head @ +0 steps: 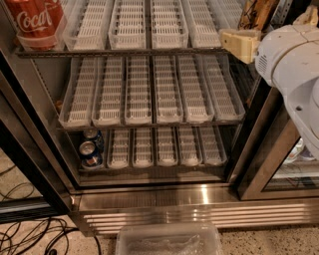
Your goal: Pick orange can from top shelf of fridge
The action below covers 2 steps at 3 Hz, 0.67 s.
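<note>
The fridge (199, 201) stands open in front of me, with tiers of white slotted trays. The top shelf (149, 51) runs across the upper part of the view. At its far right a copper-orange streaked can, the orange can (255, 12), shows partly, cut off by the top edge of the view. My gripper (240, 44), cream-coloured at the end of the white arm (291, 64), sits at the right end of the top shelf, just below and left of the orange can. It holds nothing that I can see.
A red Coca-Cola can (35, 20) stands at the top shelf's left end. Two small blue cans (90, 149) sit on the bottom tier's left. A black door frame (25, 149) angles at left, a glass door (279, 164) at right. A clear plastic bin (169, 240) and cables (30, 234) lie on the floor.
</note>
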Each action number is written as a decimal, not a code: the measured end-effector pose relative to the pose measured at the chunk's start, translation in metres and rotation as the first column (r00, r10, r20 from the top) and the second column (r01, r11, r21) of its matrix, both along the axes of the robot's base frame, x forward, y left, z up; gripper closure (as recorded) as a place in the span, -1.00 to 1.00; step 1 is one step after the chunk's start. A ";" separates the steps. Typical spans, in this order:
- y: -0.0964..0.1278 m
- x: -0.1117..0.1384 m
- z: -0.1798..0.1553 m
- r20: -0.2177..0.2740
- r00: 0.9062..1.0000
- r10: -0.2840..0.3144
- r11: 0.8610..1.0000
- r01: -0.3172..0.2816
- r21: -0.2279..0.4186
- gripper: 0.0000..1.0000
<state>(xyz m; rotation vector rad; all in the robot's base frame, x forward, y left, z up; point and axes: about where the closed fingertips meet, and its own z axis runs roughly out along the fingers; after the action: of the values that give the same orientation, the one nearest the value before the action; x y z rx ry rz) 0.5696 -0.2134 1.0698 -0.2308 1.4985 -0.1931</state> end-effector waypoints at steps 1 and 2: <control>0.005 0.003 0.000 0.004 1.000 0.007 1.000 -0.007 0.008 -0.58; 0.006 -0.002 0.000 0.004 1.000 0.007 1.000 -0.007 0.008 -0.54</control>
<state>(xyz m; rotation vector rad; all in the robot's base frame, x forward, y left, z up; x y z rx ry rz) 0.5674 -0.2078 1.0696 -0.2291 1.4939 -0.1820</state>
